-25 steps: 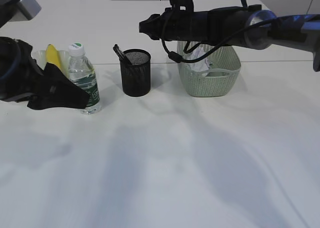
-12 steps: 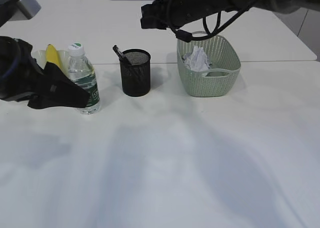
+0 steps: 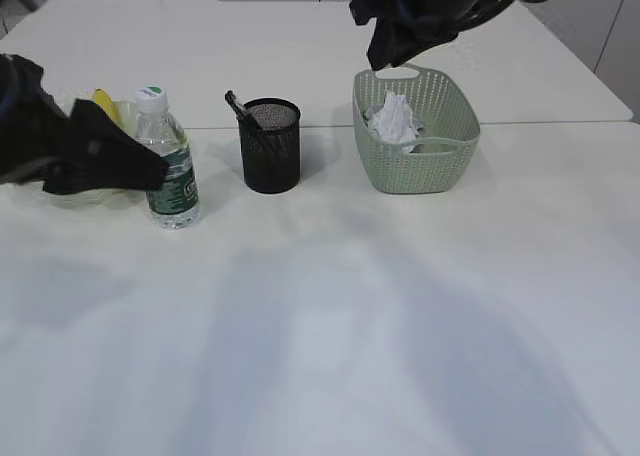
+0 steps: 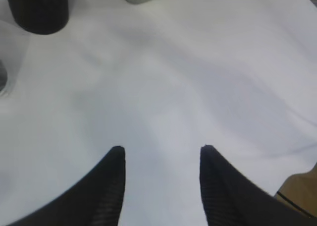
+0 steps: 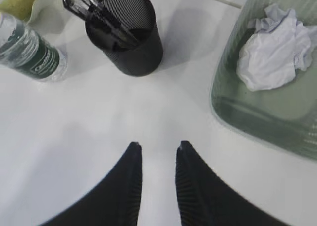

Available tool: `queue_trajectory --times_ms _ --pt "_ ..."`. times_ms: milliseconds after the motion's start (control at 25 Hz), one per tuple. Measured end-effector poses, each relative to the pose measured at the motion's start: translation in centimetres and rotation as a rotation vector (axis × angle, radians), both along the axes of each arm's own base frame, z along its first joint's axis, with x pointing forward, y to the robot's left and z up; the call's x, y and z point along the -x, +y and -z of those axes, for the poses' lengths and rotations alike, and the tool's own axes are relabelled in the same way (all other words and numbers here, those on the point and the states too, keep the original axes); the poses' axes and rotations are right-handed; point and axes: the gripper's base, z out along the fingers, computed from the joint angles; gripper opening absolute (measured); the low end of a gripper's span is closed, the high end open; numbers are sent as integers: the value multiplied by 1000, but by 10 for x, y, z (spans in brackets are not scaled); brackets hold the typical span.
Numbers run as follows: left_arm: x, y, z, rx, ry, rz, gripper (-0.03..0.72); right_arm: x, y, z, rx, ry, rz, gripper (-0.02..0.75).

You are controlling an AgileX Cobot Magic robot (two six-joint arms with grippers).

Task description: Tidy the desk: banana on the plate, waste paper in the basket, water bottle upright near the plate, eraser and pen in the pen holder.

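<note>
On the near part of the large white desk (image 3: 330, 336) nothing lies. Further back, the small clear water bottle with green label (image 3: 166, 161) stands upright beside the pale green glass plate (image 3: 122, 114) holding the yellow banana (image 3: 105, 106); the left gripper (image 4: 161, 154), fingers spread and empty, partly hides them. Pens (image 5: 96, 15) lean in the black mesh pen holder (image 3: 271, 144); the eraser I cannot see. Behind, the crumpled white waste paper (image 3: 394, 119) rests in the sage-green plastic basket (image 3: 420, 161), under the right gripper (image 5: 157, 147), fingers narrowly apart and empty. The tidying seems almost complete.
</note>
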Motion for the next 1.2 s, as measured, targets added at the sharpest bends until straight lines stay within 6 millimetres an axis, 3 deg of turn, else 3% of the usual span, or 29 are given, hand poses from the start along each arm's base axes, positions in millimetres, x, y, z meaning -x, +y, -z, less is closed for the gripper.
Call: queue_trajectory --times_ms 160,360,720,960,1200 --pt "2 21 -15 38 -30 -105 348 19 -7 -8 44 75 -10 178" --pt "10 56 -29 1 -55 -253 345 38 -17 7 100 153 -2 179" --pt "50 107 -47 -217 -54 -560 344 92 -43 21 112 143 48 179" --pt "83 120 -61 -311 -99 -649 344 130 -58 8 91 72 66 179" --pt "107 123 -67 -332 -107 -671 344 151 -65 -17 64 -8 72 179"
